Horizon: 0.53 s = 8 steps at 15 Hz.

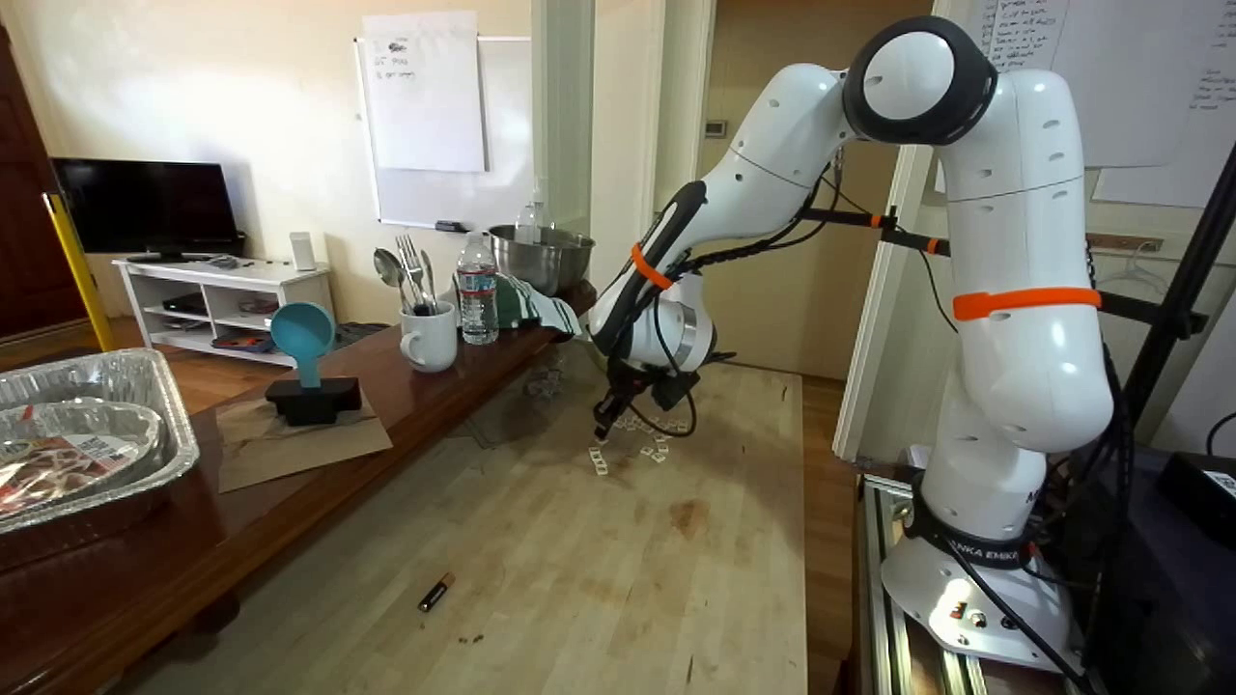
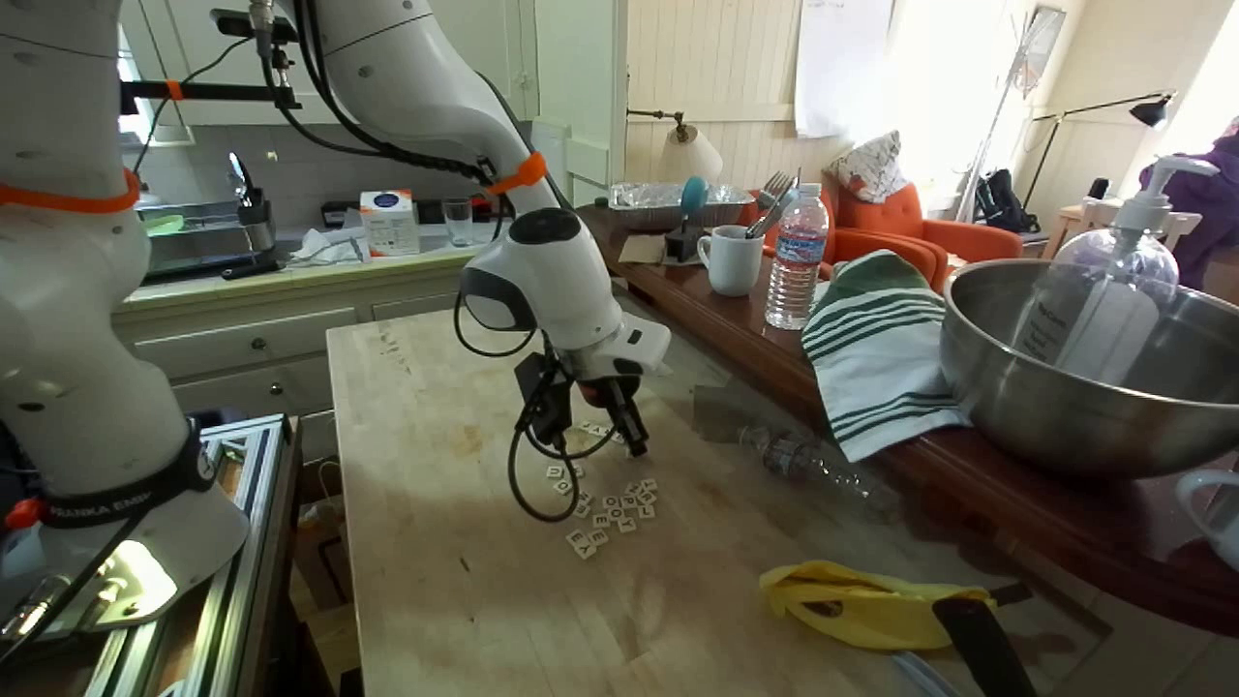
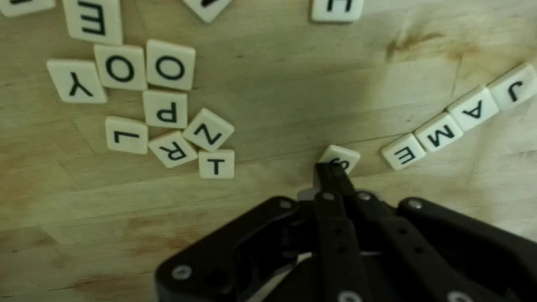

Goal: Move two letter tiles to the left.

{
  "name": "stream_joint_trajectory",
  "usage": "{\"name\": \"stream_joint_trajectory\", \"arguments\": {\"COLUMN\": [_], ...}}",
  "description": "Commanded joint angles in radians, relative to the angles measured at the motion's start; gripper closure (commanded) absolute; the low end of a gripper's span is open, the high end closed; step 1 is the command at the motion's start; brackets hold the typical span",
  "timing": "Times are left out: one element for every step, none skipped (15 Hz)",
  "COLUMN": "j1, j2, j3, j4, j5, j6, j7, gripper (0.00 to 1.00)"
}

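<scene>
In an exterior view I look from well back along the tabletop [image 1: 579, 569] toward a whiteboard [image 1: 502, 125], my arm [image 1: 1014, 222] at right; in an exterior view, toward an orange armchair [image 2: 895, 218], my arm at left. Both share the tiles [image 2: 612, 502]; my wrist view looks down on them closely, past my tool [image 3: 330, 167].

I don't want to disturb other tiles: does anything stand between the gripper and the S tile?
Nothing visible does. In the wrist view, the tip of the shut gripper overlaps the S tile; whether it touches, I cannot tell. The E tile lies apart, to the right.
</scene>
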Motion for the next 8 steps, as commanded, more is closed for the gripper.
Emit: {"name": "stream_joint_trajectory", "arguments": {"j1": [0.040, 0.047, 0.050, 0.054, 0.059, 0.063, 0.069, 0.073], "j2": [0.033, 0.033, 0.031, 0.031, 0.030, 0.030, 0.031, 0.032], "j3": [-0.027, -0.032, -0.033, -0.035, -0.036, -0.039, -0.042, -0.045], "j4": [0.004, 0.004, 0.005, 0.005, 0.005, 0.005, 0.006, 0.007], "j5": [-0.014, -0.014, -0.010, -0.008, -0.008, -0.010, -0.011, -0.011], "j6": [0.016, 0.014, 0.010, 0.011, 0.010, 0.010, 0.011, 0.012], "j7": [0.073, 0.086, 0.097, 0.107, 0.119, 0.130, 0.143, 0.155], "gripper": [1.00, 1.00, 1.00, 1.00, 1.00, 1.00, 1.00, 1.00]}}
